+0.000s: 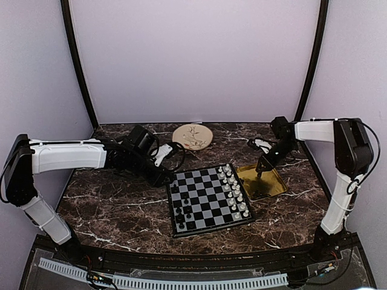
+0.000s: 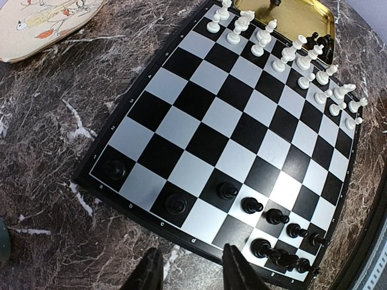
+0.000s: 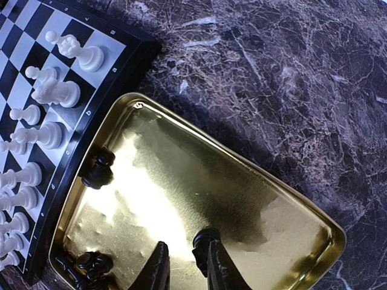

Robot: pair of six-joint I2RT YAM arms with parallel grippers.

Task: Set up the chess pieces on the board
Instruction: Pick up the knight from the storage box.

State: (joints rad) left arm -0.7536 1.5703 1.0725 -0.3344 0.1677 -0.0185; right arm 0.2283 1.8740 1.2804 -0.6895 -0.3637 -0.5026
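The board (image 1: 208, 199) lies mid-table. Several black chess pieces (image 2: 251, 205) stand along its near-left side, some bunched at one corner (image 2: 284, 258), and white pieces (image 2: 290, 54) line the opposite side. My left gripper (image 2: 191, 251) hovers open over the marble just off the board's edge, with nothing between its fingers. My right gripper (image 3: 187, 244) is down in the yellow tray (image 3: 242, 181), part open at a black chess piece (image 3: 204, 238) that sits against its right finger. More black pieces lie in the tray (image 3: 97, 171), several of them in one corner (image 3: 91, 264).
A round cream plate (image 1: 192, 136) with a drawing sits at the back of the dark marble table. The tray (image 1: 266, 181) touches the board's right side. The left arm stretches low across the table towards the board's left corner.
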